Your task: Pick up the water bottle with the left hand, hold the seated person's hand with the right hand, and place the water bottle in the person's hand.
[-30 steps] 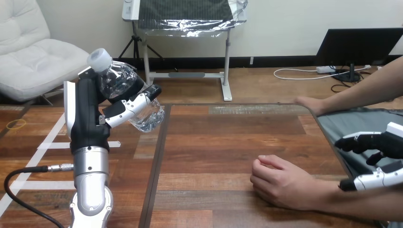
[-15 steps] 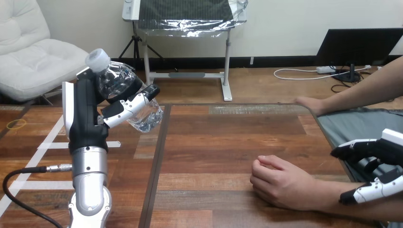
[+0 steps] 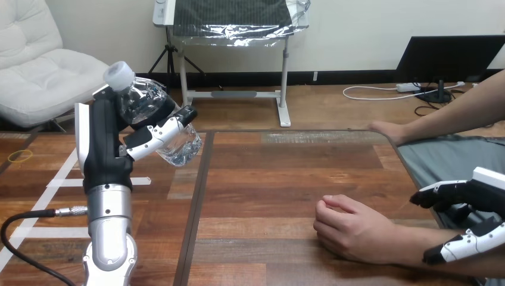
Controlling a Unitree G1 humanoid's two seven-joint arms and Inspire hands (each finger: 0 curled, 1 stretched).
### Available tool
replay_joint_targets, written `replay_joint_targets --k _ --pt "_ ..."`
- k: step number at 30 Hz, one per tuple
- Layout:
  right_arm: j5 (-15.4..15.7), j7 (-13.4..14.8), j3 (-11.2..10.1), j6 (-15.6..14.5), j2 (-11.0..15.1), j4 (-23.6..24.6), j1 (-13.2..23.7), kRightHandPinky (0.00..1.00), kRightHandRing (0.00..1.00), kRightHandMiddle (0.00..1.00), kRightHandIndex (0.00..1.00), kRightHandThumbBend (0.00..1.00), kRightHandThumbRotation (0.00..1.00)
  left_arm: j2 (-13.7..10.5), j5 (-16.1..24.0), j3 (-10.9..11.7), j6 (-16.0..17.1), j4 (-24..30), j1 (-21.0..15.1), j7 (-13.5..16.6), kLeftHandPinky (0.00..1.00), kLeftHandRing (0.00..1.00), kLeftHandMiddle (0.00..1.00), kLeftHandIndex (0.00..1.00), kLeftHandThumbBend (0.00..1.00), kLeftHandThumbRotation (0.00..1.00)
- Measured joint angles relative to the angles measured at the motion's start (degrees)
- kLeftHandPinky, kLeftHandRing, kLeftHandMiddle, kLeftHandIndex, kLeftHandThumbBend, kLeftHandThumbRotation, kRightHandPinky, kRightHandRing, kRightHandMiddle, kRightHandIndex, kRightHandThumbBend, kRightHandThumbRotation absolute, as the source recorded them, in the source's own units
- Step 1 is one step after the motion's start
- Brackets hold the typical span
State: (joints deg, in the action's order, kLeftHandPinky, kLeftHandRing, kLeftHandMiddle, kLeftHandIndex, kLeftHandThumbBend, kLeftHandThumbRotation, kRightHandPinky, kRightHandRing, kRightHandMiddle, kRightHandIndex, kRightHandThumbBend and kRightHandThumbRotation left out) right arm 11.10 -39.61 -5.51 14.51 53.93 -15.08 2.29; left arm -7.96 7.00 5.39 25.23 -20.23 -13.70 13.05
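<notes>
The person's hand point(image 3: 351, 229) lies loosely curled, knuckles up, on the wooden bench point(image 3: 268, 179), and everything else is placed from it. Well to its left and higher up, the robot's left hand point(image 3: 104, 146) is raised on an upright silver forearm, clear of the bench top. Its fingers point(image 3: 156, 132) and thumb are wrapped round the clear water bottle point(image 3: 156, 116), which is gripped firmly. The bottle is tilted: its white cap point(image 3: 118, 75) points up and away from the person's hand, and its base leans down toward it.

Just to the right of the person's hand, at the wrist and forearm, is the robot's right hand point(image 3: 483, 195). Its fingers are spread and only slightly bent. One set reaches out above the forearm with a clear gap, and a lower finger lies across the forearm. The hand is open and clasps nothing.
</notes>
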Motion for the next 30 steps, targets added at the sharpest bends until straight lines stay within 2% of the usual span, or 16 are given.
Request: replay_joint_targets --k 13,22,30 --pt "0.18 -0.06 1.83 0.32 -0.03 0.11 0.26 0.78 0.86 0.86 0.84 1.00 0.20 0.00 -0.02 0.23 -0.01 -0.30 0.00 -0.56 0.28 0.34 0.39 0.42 0.62 0.00" --pt "1.64 0.59 3.59 1.57 -0.20 -1.01 1.55 0.80 0.84 0.85 0.83 1.00 0.17 0.06 -0.70 0.23 -0.03 -0.29 0.00 -0.87 0.28 0.34 0.39 0.42 0.62 0.00" --pt "3.59 1.71 5.33 1.90 -0.48 -2.45 3.10 0.76 0.84 0.85 0.83 1.00 0.15 0.09 -0.86 0.23 -0.02 -0.30 -0.01 -1.11 0.28 0.34 0.39 0.42 0.62 0.00"
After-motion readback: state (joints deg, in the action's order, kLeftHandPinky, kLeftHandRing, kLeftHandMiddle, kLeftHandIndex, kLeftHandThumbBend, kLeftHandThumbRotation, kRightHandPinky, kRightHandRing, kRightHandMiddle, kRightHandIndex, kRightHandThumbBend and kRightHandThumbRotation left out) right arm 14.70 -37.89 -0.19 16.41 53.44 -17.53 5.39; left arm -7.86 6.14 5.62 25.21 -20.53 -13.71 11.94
